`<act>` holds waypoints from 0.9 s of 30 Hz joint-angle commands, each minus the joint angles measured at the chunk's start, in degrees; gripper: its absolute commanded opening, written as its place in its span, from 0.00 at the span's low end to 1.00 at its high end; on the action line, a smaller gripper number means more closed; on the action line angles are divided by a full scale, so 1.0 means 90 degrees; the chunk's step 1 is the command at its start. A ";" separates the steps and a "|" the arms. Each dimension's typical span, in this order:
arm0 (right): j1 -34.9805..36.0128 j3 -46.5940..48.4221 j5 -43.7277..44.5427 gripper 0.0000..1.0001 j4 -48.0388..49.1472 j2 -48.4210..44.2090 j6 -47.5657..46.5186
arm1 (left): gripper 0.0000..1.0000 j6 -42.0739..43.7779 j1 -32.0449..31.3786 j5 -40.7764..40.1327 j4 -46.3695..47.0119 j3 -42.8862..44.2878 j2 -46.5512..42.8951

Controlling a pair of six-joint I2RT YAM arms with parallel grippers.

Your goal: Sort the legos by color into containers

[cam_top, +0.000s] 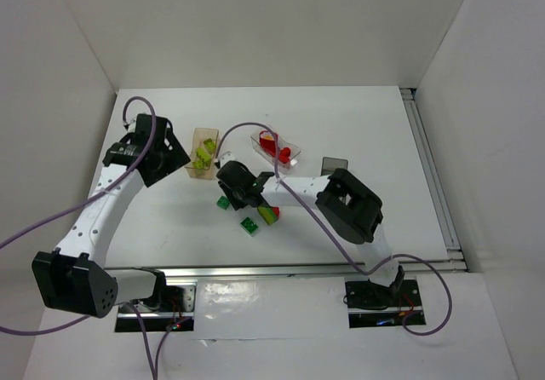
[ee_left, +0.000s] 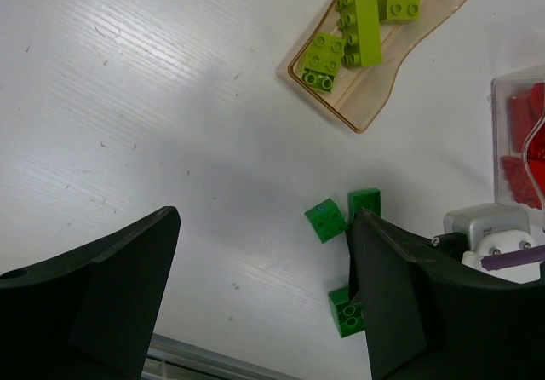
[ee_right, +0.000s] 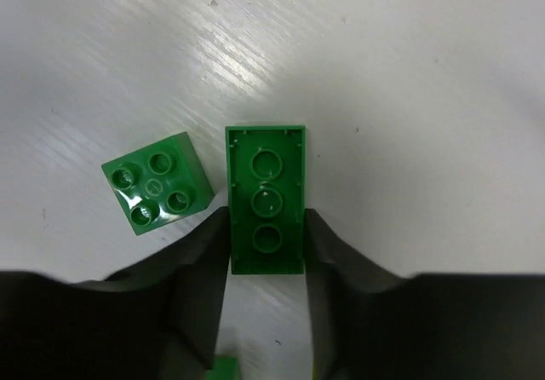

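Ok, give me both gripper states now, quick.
Left gripper: open, nothing between its fingers.
Right gripper: closed on the long green brick, hollow side facing the camera.

The left arm (cam_top: pixel 94 214) stretches far along the left side, its left gripper (ee_left: pixel 264 227) hanging with jaws spread wide. The right arm (cam_top: pixel 349 205) bends leftward to the middle, its right gripper (ee_right: pixel 266 227) pinching a green brick (ee_right: pixel 266 175).
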 commanded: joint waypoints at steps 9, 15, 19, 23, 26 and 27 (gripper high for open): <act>-0.0153 -0.1277 0.1969 0.30 0.0533 -0.2015 0.0428 | 0.89 0.0416 0.0089 0.0581 0.0436 -0.0280 -0.0176; -0.1333 -0.2976 0.2772 0.30 0.0261 -0.4057 0.1307 | 0.89 0.0417 0.0022 0.0718 0.0564 -0.0339 -0.0176; -0.2173 -0.3621 0.2491 0.36 -0.0033 -0.4693 0.1522 | 0.89 0.0417 -0.0037 0.0719 0.0564 -0.0339 -0.0059; -0.2963 -0.4003 0.2129 0.37 -0.0092 -0.4889 0.1522 | 0.89 0.0417 -0.0096 0.0778 0.0564 -0.0281 -0.0001; -0.3190 -0.4082 0.1768 0.58 0.0113 -0.4802 0.1435 | 0.89 0.0417 -0.0096 0.0778 0.0564 -0.0281 -0.0001; -0.3190 -0.4004 0.1709 0.68 0.0113 -0.4801 0.1347 | 0.89 0.0417 -0.0096 0.0778 0.0564 -0.0281 -0.0001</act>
